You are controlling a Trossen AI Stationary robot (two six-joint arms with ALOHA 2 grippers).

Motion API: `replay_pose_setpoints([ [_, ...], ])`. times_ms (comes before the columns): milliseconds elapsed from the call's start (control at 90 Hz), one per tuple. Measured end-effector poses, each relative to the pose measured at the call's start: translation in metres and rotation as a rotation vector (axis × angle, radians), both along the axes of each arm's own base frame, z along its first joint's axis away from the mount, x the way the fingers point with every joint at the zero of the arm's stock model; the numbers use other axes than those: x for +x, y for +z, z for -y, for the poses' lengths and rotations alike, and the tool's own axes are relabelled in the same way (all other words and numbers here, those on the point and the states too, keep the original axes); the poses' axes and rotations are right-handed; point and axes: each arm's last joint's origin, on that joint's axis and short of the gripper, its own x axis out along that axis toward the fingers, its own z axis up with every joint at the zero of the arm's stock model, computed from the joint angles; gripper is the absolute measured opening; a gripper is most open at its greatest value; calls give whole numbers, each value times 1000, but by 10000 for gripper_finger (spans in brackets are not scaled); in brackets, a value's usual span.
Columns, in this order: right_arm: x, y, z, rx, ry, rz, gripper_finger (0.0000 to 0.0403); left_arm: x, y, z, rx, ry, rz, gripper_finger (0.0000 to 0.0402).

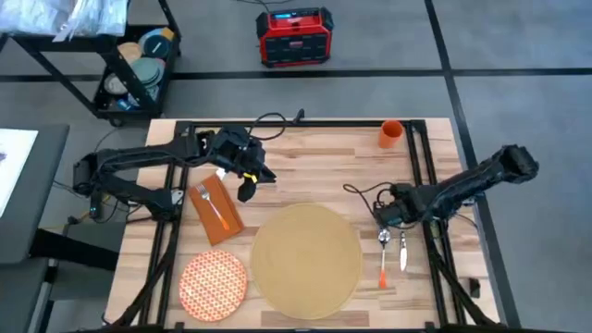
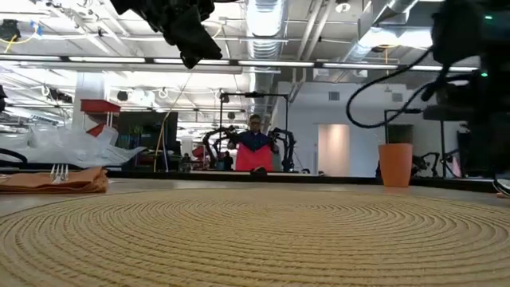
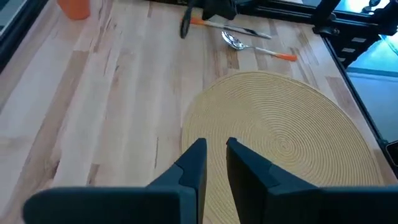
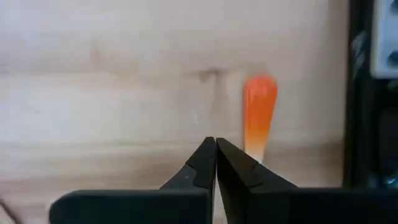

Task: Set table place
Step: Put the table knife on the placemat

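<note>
Although the woven placemat (image 1: 306,258) already lies near the front middle of the table (image 1: 305,166), I judge the place setting only partly done. The orange-patterned plate (image 1: 213,284) sits on bare wood just beside the mat on its left, not on it. The rust napkin (image 1: 215,209) lies farther back on the left with a fork (image 1: 212,205) on top. The spoon (image 1: 383,256) and the knife (image 1: 402,250) rest side by side just beside the mat on its right, which looks correct to me. The orange cup (image 1: 390,134) stands well apart at the far right edge. So I think the plate, the cup and maybe the napkin must be placed.

My left gripper (image 3: 214,163) hovers above the wood between napkin and mat, its fingers only slightly apart and holding nothing. My right gripper (image 4: 215,163) is low over the table just beside the orange handle of the cutlery (image 4: 259,115), fingers pressed together and empty.
</note>
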Motion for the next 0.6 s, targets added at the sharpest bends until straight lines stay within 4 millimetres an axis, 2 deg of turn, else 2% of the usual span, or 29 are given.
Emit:
replay_pose_setpoints([
  [178,-1,0,-5,122,17,-43,0,-1,-1,-3,28,41,-15,42],
  [300,2,-6,-5,132,1,-91,0,-2,-2,-8,43,80,-23,42],
  [600,12,-42,-6,256,44,-389,0,-4,-2,-15,64,89,-23,42],
])
